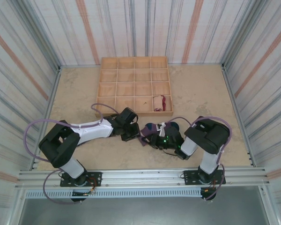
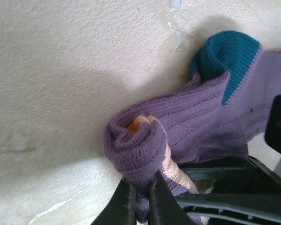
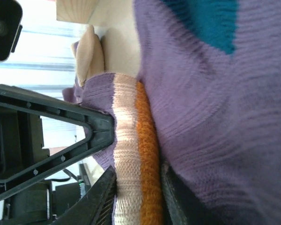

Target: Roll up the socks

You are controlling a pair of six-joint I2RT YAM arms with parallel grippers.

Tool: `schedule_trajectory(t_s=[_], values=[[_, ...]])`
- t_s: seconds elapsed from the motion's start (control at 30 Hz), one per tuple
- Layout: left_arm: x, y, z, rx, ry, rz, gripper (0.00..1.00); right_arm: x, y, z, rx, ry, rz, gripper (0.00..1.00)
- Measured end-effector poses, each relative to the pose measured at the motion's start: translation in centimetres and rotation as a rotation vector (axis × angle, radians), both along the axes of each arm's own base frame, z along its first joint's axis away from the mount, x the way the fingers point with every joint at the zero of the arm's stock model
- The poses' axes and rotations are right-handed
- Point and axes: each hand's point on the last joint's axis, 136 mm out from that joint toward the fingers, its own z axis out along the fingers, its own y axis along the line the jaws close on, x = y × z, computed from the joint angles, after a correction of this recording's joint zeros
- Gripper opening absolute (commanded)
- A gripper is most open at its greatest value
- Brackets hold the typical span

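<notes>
Purple sock (image 1: pixel 152 130) lies on the surface (image 1: pixel 75 89) at 6 o'clock from the tray (image 1: pixel 135 58). Left gripper (image 2: pixel 141 206) fingers pinch its rolled end, likely to hold the coil tight; right gripper (image 3: pixel 136 187) fingers are opening around the cuff, letting it go.

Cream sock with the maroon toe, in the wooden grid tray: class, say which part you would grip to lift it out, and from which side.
Probably the bunched middle of the cream fabric sock with the maroon toe, fingers coming straight down. It sits in the rightmost compartment, nearest row, of the wooden grid tray, so the walls block any sideways approach.
</notes>
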Motion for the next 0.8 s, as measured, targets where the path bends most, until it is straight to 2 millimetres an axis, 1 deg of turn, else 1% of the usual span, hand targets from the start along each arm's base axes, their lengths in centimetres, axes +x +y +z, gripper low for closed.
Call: schedule_trajectory(t_s=[0.2,0.27,0.4,0.53,0.57,0.6,0.63,0.67,0.8], values=[[-0.4,1.1,0.3,0.065,0.032,-0.026,0.0,-0.1,0.3,0.7,-0.147,-0.053,0.032,0.45],[-0.8,1.5,0.1,0.088,0.046,-0.034,0.0,-0.3,0.5,0.9,-0.214,-0.083,0.051,0.51],[-1.4,2.3,-0.1,0.123,0.072,-0.049,0.0,-0.9,0.9,1.8,-0.333,-0.158,0.092,0.52],[-1.5,2.9,-0.3,0.132,0.092,-0.043,0.0,-1.4,0.4,2.5,-0.445,-0.239,0.117,0.53],[-1.5,3.0,-0.3,0.133,0.097,-0.042,0.0,-1.6,0.3,2.5,-0.476,-0.262,0.125,0.54],[-1.5,3.1,-0.3,0.134,0.102,-0.04,0.0,-2.0,0.3,2.7,-0.507,-0.295,0.14,0.61],[-1.6,3.2,-0.3,0.136,0.106,-0.04,0.0,-2.5,0.4,2.9,-0.54,-0.331,0.164,0.66],[-1.6,3.3,-0.3,0.137,0.109,-0.04,0.0,-2.9,0.6,3.1,-0.561,-0.358,0.181,0.68],[-1.6,3.6,-0.3,0.133,0.121,-0.045,0.0,-4.6,2.0,4.4,-0.662,-0.516,0.27,0.69]])
